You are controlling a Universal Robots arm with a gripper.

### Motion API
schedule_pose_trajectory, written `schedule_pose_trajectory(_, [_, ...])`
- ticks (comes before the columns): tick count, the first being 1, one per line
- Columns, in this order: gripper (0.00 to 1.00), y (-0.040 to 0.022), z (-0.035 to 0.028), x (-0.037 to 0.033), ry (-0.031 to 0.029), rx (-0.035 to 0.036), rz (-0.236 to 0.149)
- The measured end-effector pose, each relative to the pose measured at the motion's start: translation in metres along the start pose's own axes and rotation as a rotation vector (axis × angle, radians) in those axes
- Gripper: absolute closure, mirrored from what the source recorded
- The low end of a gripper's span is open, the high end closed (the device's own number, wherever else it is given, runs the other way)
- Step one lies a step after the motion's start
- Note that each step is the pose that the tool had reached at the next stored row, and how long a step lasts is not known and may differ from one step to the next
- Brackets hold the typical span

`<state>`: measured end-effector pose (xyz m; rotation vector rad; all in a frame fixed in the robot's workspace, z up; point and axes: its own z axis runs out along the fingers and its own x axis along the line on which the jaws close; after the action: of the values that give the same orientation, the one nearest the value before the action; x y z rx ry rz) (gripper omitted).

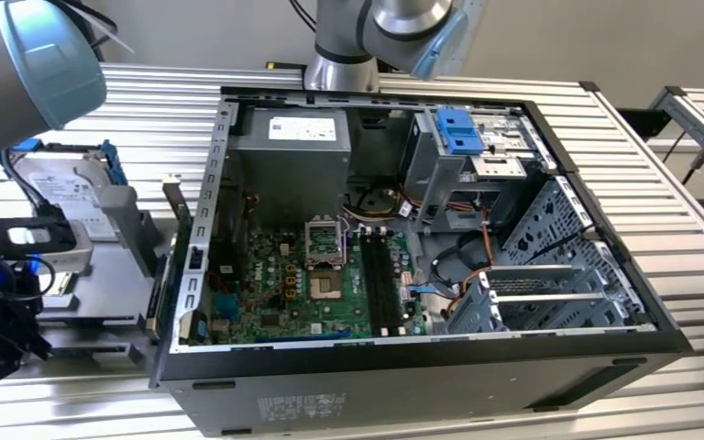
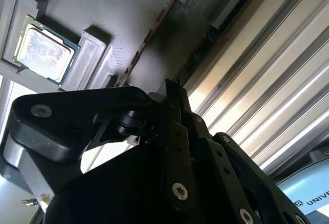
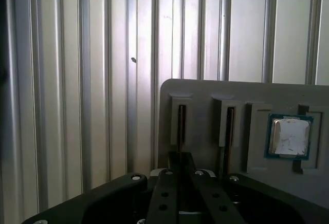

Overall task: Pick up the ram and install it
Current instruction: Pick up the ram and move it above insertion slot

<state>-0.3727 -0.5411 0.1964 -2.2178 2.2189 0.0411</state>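
Tool position: my tool (image 3: 181,158) hangs just beside the near edge of the grey holder (image 3: 205,93), in line with the slot that carries the ram (image 3: 181,124). I cannot tell whether it touches the ram.
Tool state: I cannot tell from either wrist view whether it is open or closed.
Ram: it stands on edge in its holder slot, outside the computer.
Second stick: the second stick (image 3: 230,126) stands on edge in the neighbouring slot, parallel to the ram.
Chip: the square chip (image 3: 290,136) lies flat in a recess of the holder, on the far side of the second stick from the ram.
Holder location: it rests on the ribbed metal desk (image 3: 77,80), to the exterior view's left of the computer case (image 1: 450,367).
Hard drive: the silver hard drive (image 1: 69,188) with a blue frame sits near the holder, also to the exterior view's left of the case.
Case: it lies on its side with the open face up and the green motherboard (image 1: 291,293) exposed.
Memory slots: the long black memory slots (image 1: 383,275) run just beside the socket (image 1: 327,261), well apart from my tool.
Arm: a grey joint of my arm (image 1: 34,55) with a blue cap shows at the exterior view's upper left.
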Motion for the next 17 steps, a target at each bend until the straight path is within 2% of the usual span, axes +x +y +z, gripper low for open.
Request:
schedule_pose_trajectory(13, [1.00,0.0004,-0.0273,-0.0005,-0.0007,0.0004,0.009])
schedule_pose_trajectory(16, [1.00,0.0008,-0.0386,-0.0007,-0.0008,0.0004,0.011])
schedule_pose_trajectory(17, [1.00,0.0010,-0.0480,-0.0009,-0.0008,0.0004,0.011])
